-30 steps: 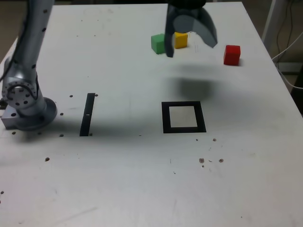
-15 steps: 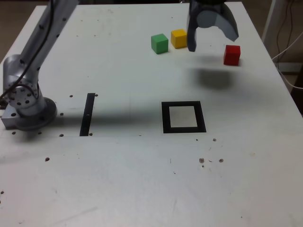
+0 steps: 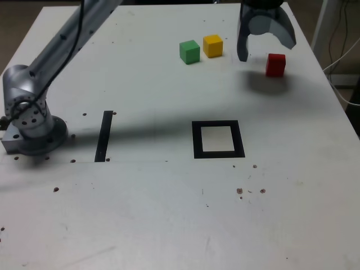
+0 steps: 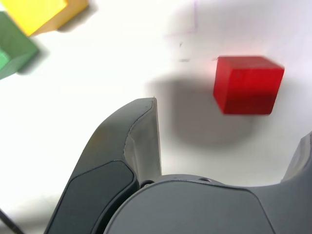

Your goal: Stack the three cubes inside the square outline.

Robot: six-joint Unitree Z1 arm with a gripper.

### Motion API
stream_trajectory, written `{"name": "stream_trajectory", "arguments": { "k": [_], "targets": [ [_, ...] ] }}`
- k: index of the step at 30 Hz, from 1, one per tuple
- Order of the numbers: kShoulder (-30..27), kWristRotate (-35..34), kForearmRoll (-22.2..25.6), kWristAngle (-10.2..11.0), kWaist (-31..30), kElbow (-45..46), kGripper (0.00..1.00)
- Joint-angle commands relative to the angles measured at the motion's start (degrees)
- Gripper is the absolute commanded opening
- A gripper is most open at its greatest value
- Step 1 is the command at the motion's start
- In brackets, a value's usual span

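The red cube [image 3: 275,64] rests on the white table at the far right of the exterior view. My gripper [image 3: 264,50] hangs open above the table just beside and over it, jaws spread wide with nothing between them. In the wrist view the red cube [image 4: 247,84] lies ahead of the open gripper [image 4: 229,126], between the lines of the two fingers. The yellow cube [image 3: 212,45] and green cube [image 3: 189,52] sit side by side further to the exterior view's left. The black square outline [image 3: 217,139] with its pale centre lies bare mid-table.
A thin black strip [image 3: 103,135] lies on the table toward the exterior view's left. The arm's base [image 3: 31,121] stands at the left edge. Small dark specks [image 3: 249,191] dot the surface. Cables [image 3: 343,50] hang beyond the table's right edge.
The gripper has travelled toward the exterior view's right, from over the green and yellow cubes to beside the red cube. It has stayed open. The cubes have not moved.
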Motion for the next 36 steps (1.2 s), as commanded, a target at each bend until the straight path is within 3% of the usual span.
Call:
{"name": "stream_trajectory", "arguments": {
  "k": [1,15,24,30,36],
  "targets": [
    [1.38,0.24,0.55,-0.12,0.28,-1.96,0.99],
    [7.85,0.91,0.81,-0.43,0.65,-9.73,0.98],
    [10.02,0.92,0.73,-0.56,0.74,-11.47,0.91],
    [10.21,0.91,0.73,-0.05,0.79,-11.92,0.77],
    [10.28,0.66,0.69,0.72,0.73,-12.3,0.52]
  ]
}}
